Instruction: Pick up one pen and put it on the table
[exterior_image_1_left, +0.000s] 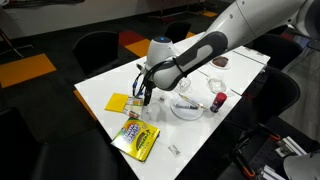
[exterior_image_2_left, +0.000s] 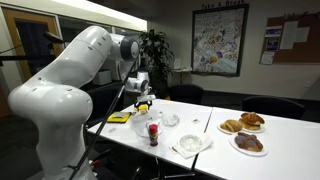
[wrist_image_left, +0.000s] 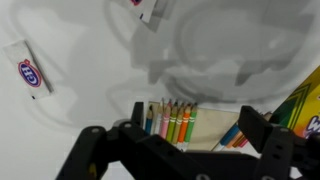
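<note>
Dark carpet (exterior_image_1_left: 40, 110) with orange patches and black chairs (exterior_image_1_left: 95, 48) surround the white table (exterior_image_1_left: 104, 86). In an exterior view a framed poster (exterior_image_2_left: 218, 40) hangs on the back wall.

The white arm (exterior_image_1_left: 205, 48) reaches across the table from its right side, with its black wrist bent down over the near left part of the top.

Three plates (exterior_image_2_left: 246, 133) of baked goods sit well apart from the gripper, towards one end of the table. A clear bowl (exterior_image_1_left: 186, 108) stands near the middle. A yellow and green crayon box (exterior_image_1_left: 135, 138) lies flat near the table edge, just beside the gripper's spot. A flat yellow pack (exterior_image_1_left: 120, 102) lies on the table under and beside the gripper.

The gripper (exterior_image_1_left: 146, 95) points straight down and hangs low over that pack. In the wrist view its jaws stand wide apart and hold nothing. The pens (wrist_image_left: 170, 122) lie side by side in the pack between the two fingers (wrist_image_left: 92, 148), tips pointing the same way, in yellow, orange and green. Whether the fingers touch the pack I cannot tell.

A small red-topped jar (exterior_image_1_left: 217, 101) stands in front of the bowl. A white packet (wrist_image_left: 30, 72) lies on bare table, apart from the pens.
</note>
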